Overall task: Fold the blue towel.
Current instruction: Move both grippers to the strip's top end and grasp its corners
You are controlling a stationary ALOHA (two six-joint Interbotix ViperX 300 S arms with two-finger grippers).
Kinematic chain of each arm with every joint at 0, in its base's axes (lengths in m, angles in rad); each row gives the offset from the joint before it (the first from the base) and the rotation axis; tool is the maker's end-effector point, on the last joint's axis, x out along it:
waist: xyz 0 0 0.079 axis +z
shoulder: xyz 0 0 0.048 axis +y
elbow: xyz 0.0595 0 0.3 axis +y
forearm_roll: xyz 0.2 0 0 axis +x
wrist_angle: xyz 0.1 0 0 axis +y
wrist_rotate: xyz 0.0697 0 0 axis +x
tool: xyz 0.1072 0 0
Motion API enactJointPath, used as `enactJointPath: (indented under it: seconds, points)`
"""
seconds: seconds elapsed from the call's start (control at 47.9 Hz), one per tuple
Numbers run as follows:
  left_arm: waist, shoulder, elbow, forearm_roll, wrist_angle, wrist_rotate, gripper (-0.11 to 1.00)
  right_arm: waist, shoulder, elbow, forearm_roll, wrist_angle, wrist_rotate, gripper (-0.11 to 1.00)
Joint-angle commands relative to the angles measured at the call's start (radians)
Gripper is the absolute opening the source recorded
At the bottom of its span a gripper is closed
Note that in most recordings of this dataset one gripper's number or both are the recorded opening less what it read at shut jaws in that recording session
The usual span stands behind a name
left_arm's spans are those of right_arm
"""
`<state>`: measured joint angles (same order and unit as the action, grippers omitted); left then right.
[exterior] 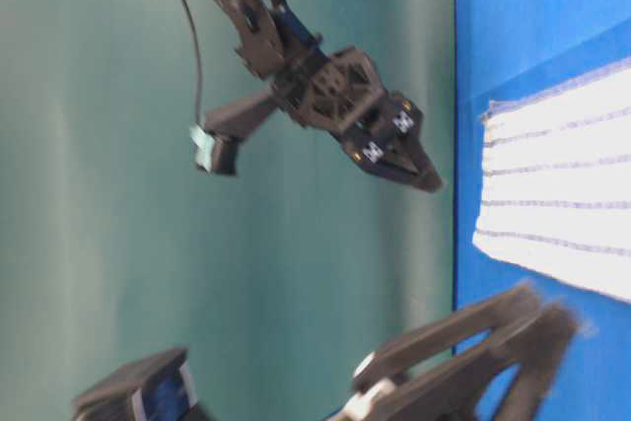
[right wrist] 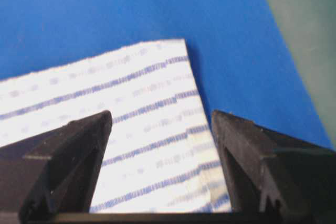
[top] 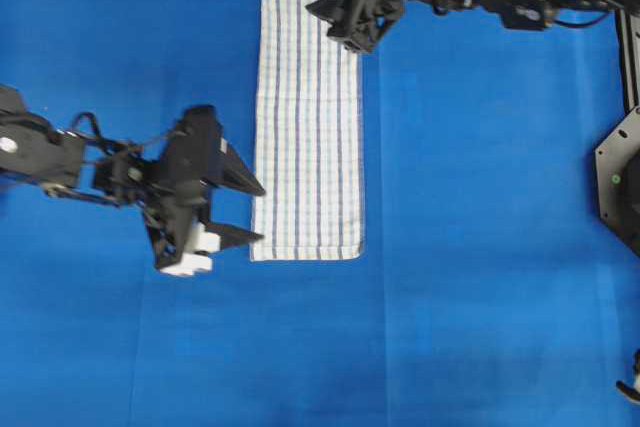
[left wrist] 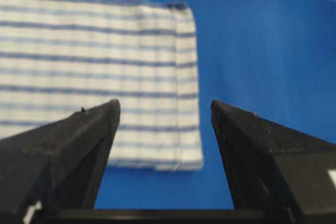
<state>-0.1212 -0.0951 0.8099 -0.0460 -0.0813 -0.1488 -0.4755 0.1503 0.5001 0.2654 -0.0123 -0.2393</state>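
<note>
The striped towel (top: 308, 122) is laid flat on the blue counter (top: 480, 247) as a narrow strip, its long axis running from the far edge toward the near edge of the overhead view. The left tool (top: 254, 213) is held just beside the towel's near left edge, fingers spread apart. The right tool (top: 335, 25) is poised over the towel's far right corner, fingers also apart.

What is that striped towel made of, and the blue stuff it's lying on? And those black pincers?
The striped towel looks like woven cotton: matte, white with thin blue stripes, a stitched hem at its end. The table covering seems a plain blue fabric or felt, matte, with faint creases. The left gripper and right gripper look like hard black plastic, dull and slightly grainy; both stand open.
</note>
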Motion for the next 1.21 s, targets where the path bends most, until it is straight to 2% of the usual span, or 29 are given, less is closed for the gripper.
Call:
enactJointPath:
  seconds: [0.0, 0.167, 0.438, 0.626, 0.876, 1.064, 1.189]
  points:
    - [0.026, -0.078, 0.026, 0.002, 0.003, 0.017, 0.64, 0.002, -0.078, 0.015, -0.002, -0.008, 0.002, 0.79]
    - [0.1, -0.172, 0.095, 0.002, 0.003, 0.071, 0.64, 0.002, -0.169, 0.091, -0.002, -0.012, 0.009, 0.79]
    - [0.264, -0.268, 0.183, 0.003, 0.002, 0.169, 0.64, 0.005, -0.287, 0.232, 0.008, -0.041, 0.023, 0.79]
    - [0.362, -0.296, 0.212, 0.002, 0.002, 0.209, 0.64, 0.049, -0.362, 0.328, 0.029, -0.049, 0.038, 0.79]
    - [0.397, -0.293, 0.21, 0.002, 0.002, 0.215, 0.64, 0.123, -0.422, 0.411, 0.052, -0.054, 0.071, 0.79]
    - [0.399, -0.284, 0.204, 0.003, -0.005, 0.215, 0.64, 0.121, -0.416, 0.41, 0.049, -0.086, 0.074, 0.79]
    - [0.42, -0.273, 0.193, 0.003, -0.04, 0.215, 0.64, 0.087, -0.405, 0.397, 0.048, -0.12, 0.071, 0.79]
